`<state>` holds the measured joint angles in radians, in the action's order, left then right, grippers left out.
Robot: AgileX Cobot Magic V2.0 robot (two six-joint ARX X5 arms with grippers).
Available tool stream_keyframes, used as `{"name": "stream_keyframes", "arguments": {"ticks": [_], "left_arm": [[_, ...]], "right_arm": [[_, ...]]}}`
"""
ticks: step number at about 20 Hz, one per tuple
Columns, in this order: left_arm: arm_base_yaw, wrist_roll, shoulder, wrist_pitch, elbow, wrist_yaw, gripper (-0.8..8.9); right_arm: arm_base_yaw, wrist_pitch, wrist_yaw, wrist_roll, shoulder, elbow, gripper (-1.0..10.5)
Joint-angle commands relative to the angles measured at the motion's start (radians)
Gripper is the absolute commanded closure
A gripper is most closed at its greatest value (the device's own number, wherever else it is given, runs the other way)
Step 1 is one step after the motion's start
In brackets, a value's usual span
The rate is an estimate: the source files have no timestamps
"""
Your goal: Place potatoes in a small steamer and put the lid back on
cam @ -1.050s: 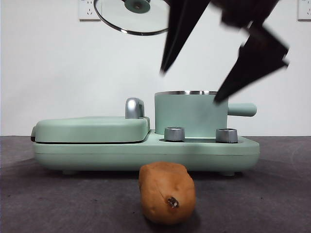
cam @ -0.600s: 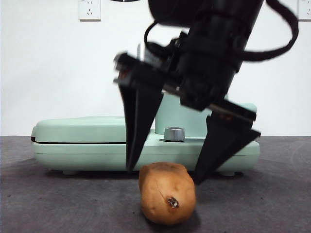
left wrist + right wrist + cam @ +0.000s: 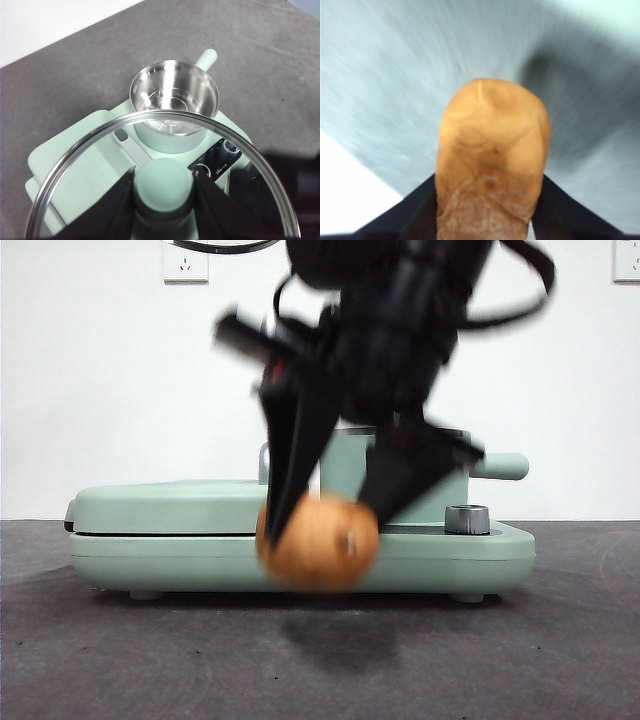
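The right claw (image 3: 325, 505) hangs down from above in the front view, its two black jaws slanting inward and clamped on either side of the potato (image 3: 318, 542). The potato is clear of the gray bench (image 3: 110, 660), with its shadow lying on the surface below it, and it sits in front of the mint-green appliance base (image 3: 150, 555). In the right wrist view the potato (image 3: 492, 160) fills the space between the jaws, oblong and tan-orange, its skin smooth with faint creases; everything around it there is blurred.

The left claw (image 3: 164, 192) is raised over the appliance, its dark jaws closed on the rounded mint-green knob (image 3: 165, 182) of the lid (image 3: 90, 145). The lid is a clear disc edged with a bright steel rim, held well above the small steamer (image 3: 175, 95). The steamer stands uncovered on the base, a mint-green cylinder with a polished steel interior and a stubby green handle (image 3: 206, 58) jutting from its side. In the front view a steel dial (image 3: 466, 519) sits on the base below that handle.
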<state>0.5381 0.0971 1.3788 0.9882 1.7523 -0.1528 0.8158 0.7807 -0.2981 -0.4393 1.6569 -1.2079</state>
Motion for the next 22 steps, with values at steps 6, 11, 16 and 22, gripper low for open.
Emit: {"name": "stream_keyframes", "arguments": {"ticks": [6, 11, 16, 22], "left_arm": [[0.005, 0.016, -0.001, -0.016, 0.019, -0.001, 7.96], [0.005, 0.016, -0.001, -0.023, 0.019, -0.001, 7.96], [0.005, 0.016, 0.000, -0.024, 0.019, -0.001, 7.96], [0.005, 0.015, 0.000, -0.038, 0.019, -0.001, 7.96]], "right_arm": [[-0.259, 0.287, 0.083, 0.256, 0.075, -0.507, 8.4], [-0.366, 0.353, 0.082, 0.311, 0.261, -0.779, 8.4], [-0.400, 0.393, 0.079, 0.332, 0.415, -0.925, 8.3], [-0.406, 0.422, 0.079, 0.352, 0.522, -0.949, 8.2]]}}
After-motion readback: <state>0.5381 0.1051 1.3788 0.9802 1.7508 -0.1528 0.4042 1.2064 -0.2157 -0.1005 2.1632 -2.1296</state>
